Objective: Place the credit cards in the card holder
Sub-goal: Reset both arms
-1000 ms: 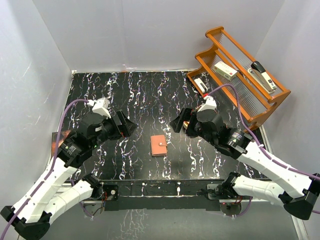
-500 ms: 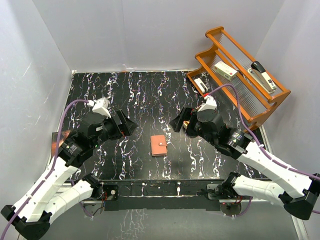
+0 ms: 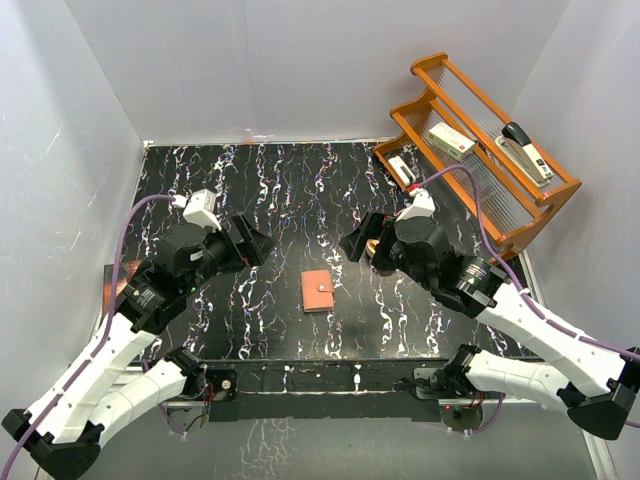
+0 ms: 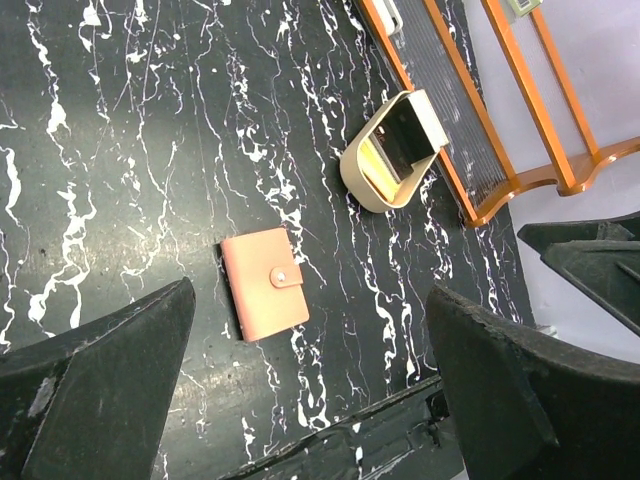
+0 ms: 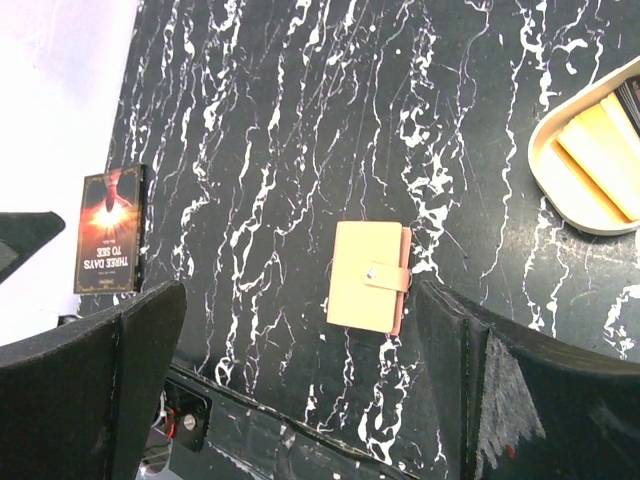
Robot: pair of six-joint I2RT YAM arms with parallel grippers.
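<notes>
The card holder (image 3: 318, 290) lies closed with its snap tab fastened on the black marbled table, between the two arms. It also shows in the left wrist view (image 4: 265, 283) and the right wrist view (image 5: 368, 277). An orange-gold credit card (image 5: 603, 146) lies in a tan oval dish (image 5: 560, 190) to the right of the holder. I cannot make out the light blue-white card for certain. My left gripper (image 3: 254, 245) (image 4: 310, 400) is open and empty, above the table left of the holder. My right gripper (image 3: 356, 243) (image 5: 300, 390) is open and empty, hovering right of it over the dish.
A wooden rack (image 3: 500, 215) stands at the back right with a stapler (image 3: 526, 150) and small white boxes on it. A dark booklet with an orange picture (image 5: 108, 228) lies at the table's left edge. White walls close in three sides.
My left gripper has drifted slightly away from the near edge. The right gripper has shifted very little. The card holder has not moved.
</notes>
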